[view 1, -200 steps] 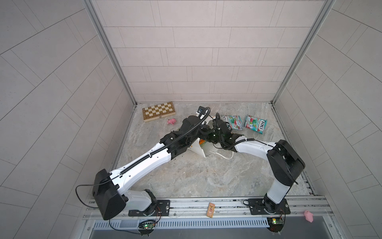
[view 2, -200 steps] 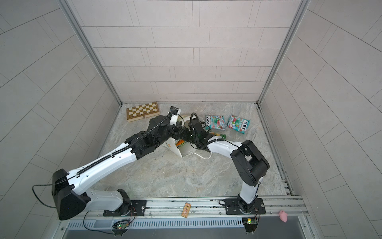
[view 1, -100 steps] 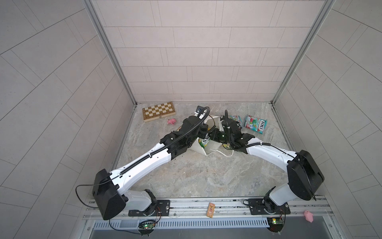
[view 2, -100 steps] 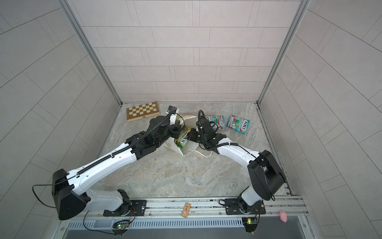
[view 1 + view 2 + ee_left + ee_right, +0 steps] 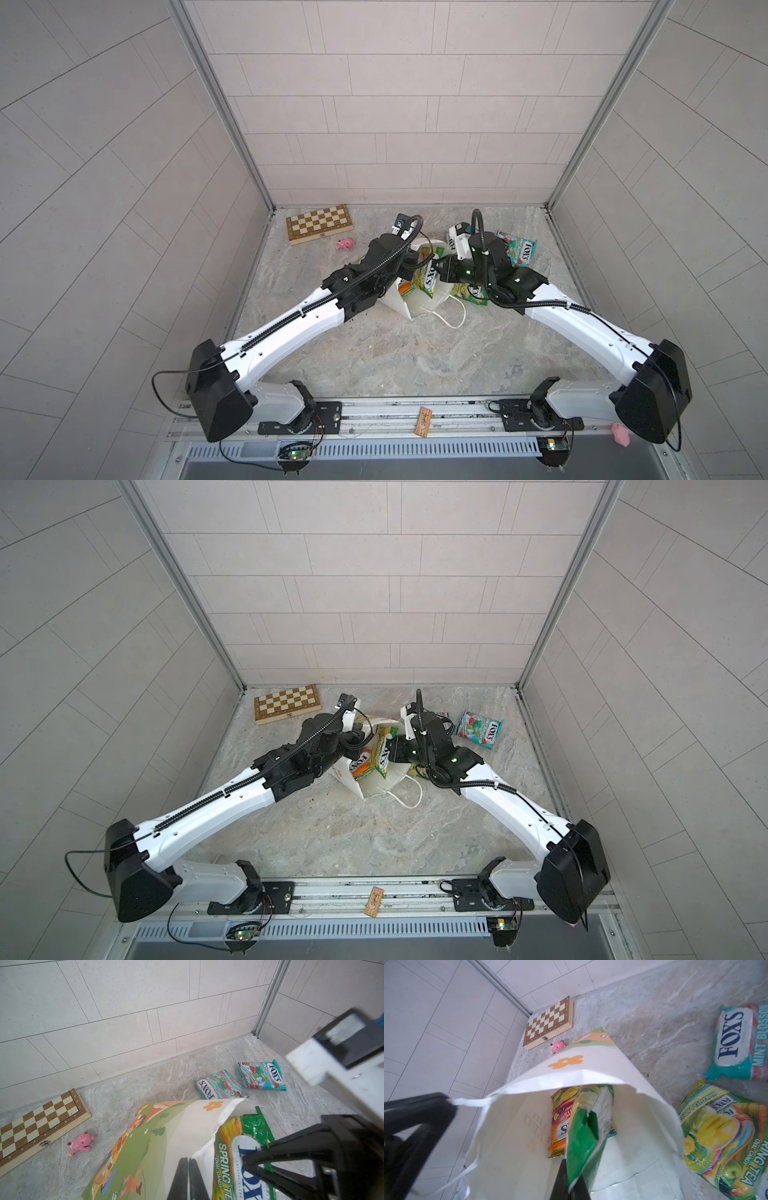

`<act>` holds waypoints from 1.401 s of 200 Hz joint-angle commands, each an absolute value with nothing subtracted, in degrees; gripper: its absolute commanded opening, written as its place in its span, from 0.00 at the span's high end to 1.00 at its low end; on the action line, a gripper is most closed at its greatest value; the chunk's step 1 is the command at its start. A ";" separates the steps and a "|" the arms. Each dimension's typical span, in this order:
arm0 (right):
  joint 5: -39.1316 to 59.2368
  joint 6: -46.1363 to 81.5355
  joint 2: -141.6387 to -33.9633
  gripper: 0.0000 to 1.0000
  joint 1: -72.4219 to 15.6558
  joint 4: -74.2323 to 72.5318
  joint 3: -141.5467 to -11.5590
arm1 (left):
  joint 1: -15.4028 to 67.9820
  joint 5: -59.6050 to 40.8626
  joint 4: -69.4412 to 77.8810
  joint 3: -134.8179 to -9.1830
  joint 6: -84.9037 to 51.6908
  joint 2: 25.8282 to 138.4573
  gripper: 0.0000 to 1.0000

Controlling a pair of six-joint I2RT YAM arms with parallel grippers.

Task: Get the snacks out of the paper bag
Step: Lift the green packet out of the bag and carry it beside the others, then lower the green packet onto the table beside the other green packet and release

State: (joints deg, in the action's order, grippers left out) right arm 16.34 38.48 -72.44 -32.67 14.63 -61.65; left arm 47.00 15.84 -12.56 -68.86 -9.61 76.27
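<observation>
The white paper bag point(image 5: 409, 305) point(image 5: 376, 785) lies tipped on the floor, mouth open. My left gripper point(image 5: 188, 1167) is shut on its rim point(image 5: 205, 1153), at the cord handle point(image 5: 471, 1102). My right gripper point(image 5: 571, 1186) is shut on a green-yellow snack packet point(image 5: 583, 1136) point(image 5: 428, 274) point(image 5: 384, 750), held upright at the bag's mouth. An orange-red packet point(image 5: 560, 1124) lies inside the bag. Two teal packets point(image 5: 220, 1087) point(image 5: 262, 1075) lie on the floor beyond, and another green-yellow packet point(image 5: 722, 1136) point(image 5: 467, 293) lies beside the bag.
A wooden chessboard box point(image 5: 319, 223) point(image 5: 287, 703) sits at the back left with a small pink toy point(image 5: 345, 244) point(image 5: 80, 1144) next to it. Tiled walls close the back and sides. The bag's loose cord handle point(image 5: 453, 316) trails on the floor in front.
My right gripper has come up and back from inside the bag, bringing the green-yellow packet to the mouth. The right arm has swung out to the right. The left gripper keeps its hold.
</observation>
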 commanded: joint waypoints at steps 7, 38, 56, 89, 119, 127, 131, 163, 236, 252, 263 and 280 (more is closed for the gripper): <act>17.23 32.29 -67.84 1.00 -32.32 19.68 -65.83 | 47.13 17.19 -13.27 -70.40 -10.20 76.09 1.00; 17.40 29.27 -64.84 1.00 -31.64 24.70 -68.86 | 47.12 17.42 -13.27 -70.49 -10.20 76.01 1.00; 16.60 28.10 -62.85 1.00 -30.82 26.96 -70.09 | 47.11 17.48 -13.36 -70.41 -10.22 76.03 1.00; 15.38 27.51 -59.27 1.00 -27.39 29.62 -70.84 | 47.12 17.57 -13.62 -70.58 -10.06 76.07 1.00; 18.50 27.59 -56.19 1.00 -21.57 30.68 -70.49 | 47.11 17.45 -13.71 -70.72 -9.98 76.11 1.00; 19.02 27.53 -55.68 1.00 -19.60 31.46 -70.49 | 47.13 17.27 -13.75 -70.71 -10.00 76.11 1.00; 19.36 27.42 -55.52 1.00 -18.54 31.93 -70.44 | 47.11 17.19 -13.71 -70.71 -10.02 76.14 1.00; 23.48 26.34 -54.87 1.00 -9.59 34.06 -68.80 | 47.09 16.92 -13.84 -70.73 -10.13 76.10 1.00; 17.89 20.96 -58.54 1.00 2.15 42.00 -65.76 | 47.14 16.90 -13.91 -70.82 -9.94 76.33 1.00; 16.38 20.16 -59.38 1.00 3.54 42.12 -64.08 | 47.16 17.01 -13.99 -70.76 -9.86 76.46 1.00; 14.27 19.04 -60.04 1.00 3.87 42.48 -63.36 | 47.12 17.04 -14.01 -70.80 -9.84 76.50 1.00; 11.32 17.00 -61.27 1.00 4.21 43.01 -62.60 | 47.12 16.97 -13.98 -70.75 -9.90 76.56 1.00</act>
